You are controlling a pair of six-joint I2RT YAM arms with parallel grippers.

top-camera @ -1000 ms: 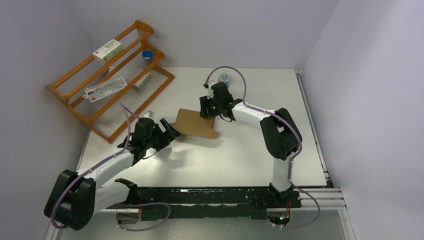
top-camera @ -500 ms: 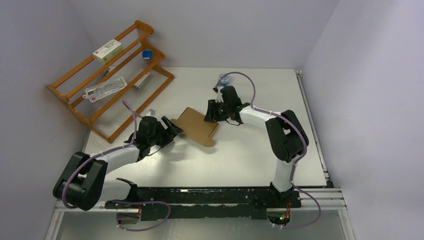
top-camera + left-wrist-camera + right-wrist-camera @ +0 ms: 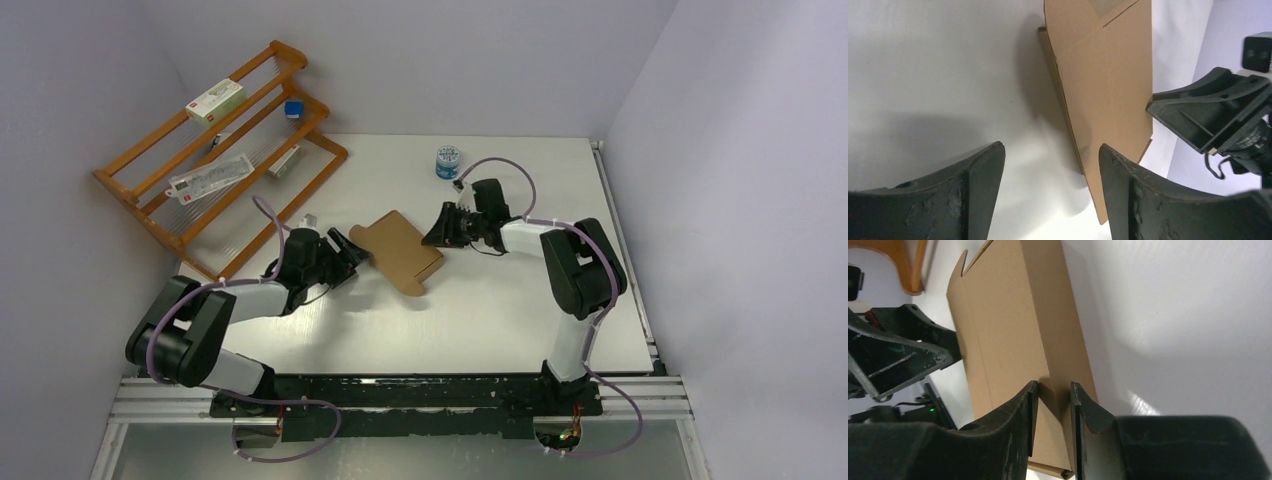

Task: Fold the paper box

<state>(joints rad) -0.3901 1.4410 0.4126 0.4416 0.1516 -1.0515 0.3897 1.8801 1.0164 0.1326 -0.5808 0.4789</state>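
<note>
Lying flat on table [image 3: 500,320] near wooden rack [image 3: 215,160]: paper box [image 3: 398,250], long axis pointing away from rack. Between rack and box, left gripper [image 3: 350,248] wide, empty. Opposite edge: right gripper [image 3: 440,228] nearer, narrow around cardboard, grip uncertain.

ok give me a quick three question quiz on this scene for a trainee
1. True or false: the paper box sits on the wooden rack.
2. The jaws of the left gripper are: a) open, b) shut, c) out of view.
3. Which gripper is nearer the blue-topped container?
Key: 1 false; 2 a; 3 the right gripper.
</note>
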